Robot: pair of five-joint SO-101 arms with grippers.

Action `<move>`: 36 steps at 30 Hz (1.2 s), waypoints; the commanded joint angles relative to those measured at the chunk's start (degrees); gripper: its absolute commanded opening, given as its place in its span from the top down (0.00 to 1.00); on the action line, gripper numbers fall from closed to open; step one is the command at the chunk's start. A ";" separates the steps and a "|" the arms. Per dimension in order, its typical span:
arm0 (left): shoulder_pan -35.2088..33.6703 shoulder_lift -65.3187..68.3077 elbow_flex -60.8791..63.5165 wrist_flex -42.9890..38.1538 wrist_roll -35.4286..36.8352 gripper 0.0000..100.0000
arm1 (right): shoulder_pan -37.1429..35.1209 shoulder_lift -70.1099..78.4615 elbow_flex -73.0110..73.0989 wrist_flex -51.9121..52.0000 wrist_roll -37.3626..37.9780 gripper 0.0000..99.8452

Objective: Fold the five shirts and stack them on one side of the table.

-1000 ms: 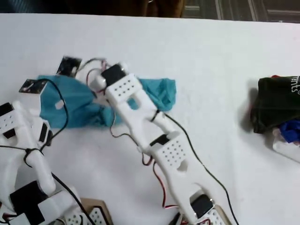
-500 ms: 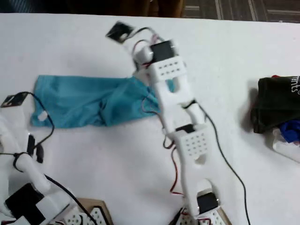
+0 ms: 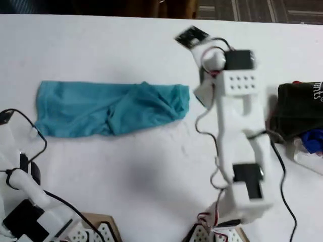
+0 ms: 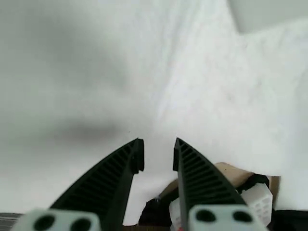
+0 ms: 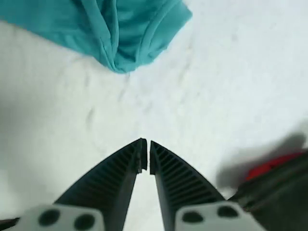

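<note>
A teal shirt lies folded into a long strip on the left half of the white table. My right gripper hangs just past the strip's right end, shut and holding nothing. In the right wrist view its fingertips meet over bare table, with the teal shirt's end a short way ahead. My left arm sits at the near left corner, off the shirt. Its gripper stands slightly open above bare table with nothing between its fingers.
A stack of folded shirts rests at the right edge, a dark one on top with blue and white cloth beside it. The dark stack with a red edge lies near my right gripper. The arm bases stand along the front edge.
My right arm has swung right from over the teal shirt to beyond its right end, leaving the shirt spread in a strip. The left arm has drawn back toward the near left corner.
</note>
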 commanded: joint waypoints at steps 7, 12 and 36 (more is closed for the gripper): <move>1.76 -1.76 -10.68 -11.25 4.48 0.87 | 5.76 -21.32 21.71 -2.86 0.00 0.98; 8.09 2.02 -20.00 -13.71 15.56 0.76 | 5.76 -29.49 30.51 -4.44 5.63 0.98; 20.22 65.41 -80.04 15.56 26.90 0.76 | 5.85 -44.09 31.47 -4.35 8.00 0.98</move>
